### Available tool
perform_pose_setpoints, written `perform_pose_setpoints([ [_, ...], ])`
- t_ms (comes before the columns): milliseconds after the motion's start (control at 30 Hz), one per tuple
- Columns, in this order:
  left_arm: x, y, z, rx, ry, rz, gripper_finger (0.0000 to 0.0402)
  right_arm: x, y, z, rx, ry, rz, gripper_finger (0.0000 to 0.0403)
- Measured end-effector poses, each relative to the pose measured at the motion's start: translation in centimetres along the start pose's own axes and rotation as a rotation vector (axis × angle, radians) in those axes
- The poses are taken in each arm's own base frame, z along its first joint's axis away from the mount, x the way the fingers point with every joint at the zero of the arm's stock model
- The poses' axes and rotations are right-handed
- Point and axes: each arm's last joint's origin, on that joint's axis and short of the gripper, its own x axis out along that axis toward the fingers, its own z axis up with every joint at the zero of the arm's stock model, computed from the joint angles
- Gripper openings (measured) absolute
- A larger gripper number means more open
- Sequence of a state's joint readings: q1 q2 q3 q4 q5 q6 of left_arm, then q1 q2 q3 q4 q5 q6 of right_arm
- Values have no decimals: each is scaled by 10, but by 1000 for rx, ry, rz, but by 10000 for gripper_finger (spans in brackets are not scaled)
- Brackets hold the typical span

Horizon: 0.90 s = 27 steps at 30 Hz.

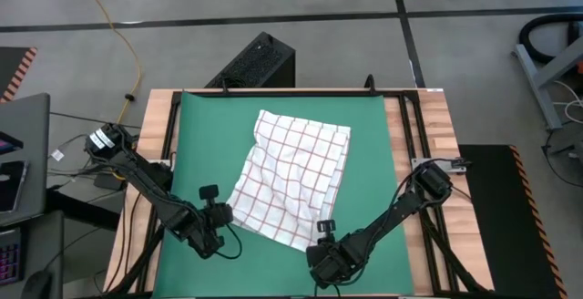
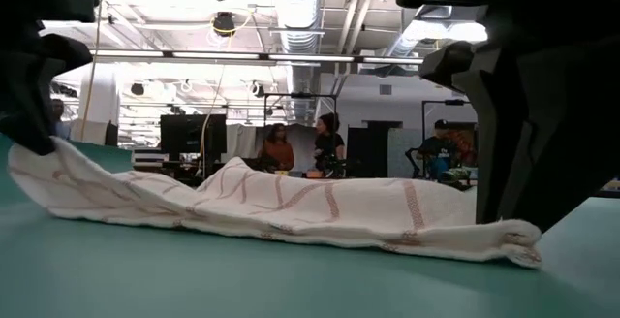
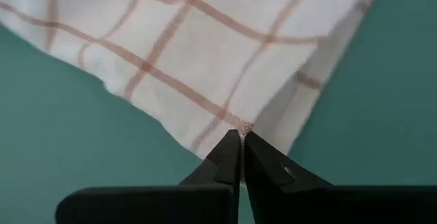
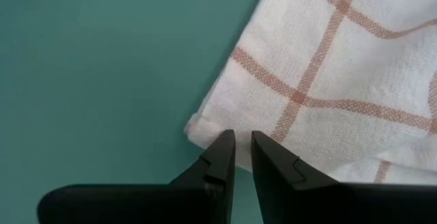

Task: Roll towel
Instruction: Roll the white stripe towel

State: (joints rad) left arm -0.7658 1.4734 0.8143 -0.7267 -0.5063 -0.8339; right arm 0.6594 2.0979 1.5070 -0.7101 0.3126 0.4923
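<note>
Right up against the low camera I see my two grippers as dark shapes at either end of the towel (image 2: 271, 206), which lies in a long rumpled ridge across the green mat (image 2: 194, 279). From above, the towel (image 1: 291, 176) sits near the middle of the mat (image 1: 196, 144), skewed and creased, with its near edge toward the arms and its far corner pointing at the back of the table (image 1: 437, 108). My left gripper (image 1: 221, 215) is at the towel's near left corner — in its wrist view the fingers (image 3: 225, 157) are pressed together with the corner of the cloth (image 3: 205, 53) caught at their tips, so it is pinching the towel. My right gripper (image 1: 325, 231) is at the near right corner; in its wrist view the fingertips (image 4: 222, 149) stand slightly apart, just over the folded edge of the cloth (image 4: 328, 67), and I see the towel's edge between them — spread a little, not gripping. Beyond the table, in the low view, a few people (image 2: 277, 150) sit among workstations in the room.
</note>
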Motion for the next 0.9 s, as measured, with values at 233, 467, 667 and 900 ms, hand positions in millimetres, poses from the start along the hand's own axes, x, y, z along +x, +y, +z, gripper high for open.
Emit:
perform_pose_setpoints([
  [233, -11, 3, 3, 22, 89, 20, 44, 0, 0, 1, 2, -5, 2, 73],
  [467, -39, 10, 16, -306, -196, 110, 35, 0, 0, 1, 1, -7, 4, 73],
  [667, -11, 3, -3, -538, -429, -53, 1, 0, 0, 1, 2, -11, 6, 73],
  [900, 20, 7, -19, -599, -479, -152, 0, 0, 0, 1, 2, -10, 6, 73],
])
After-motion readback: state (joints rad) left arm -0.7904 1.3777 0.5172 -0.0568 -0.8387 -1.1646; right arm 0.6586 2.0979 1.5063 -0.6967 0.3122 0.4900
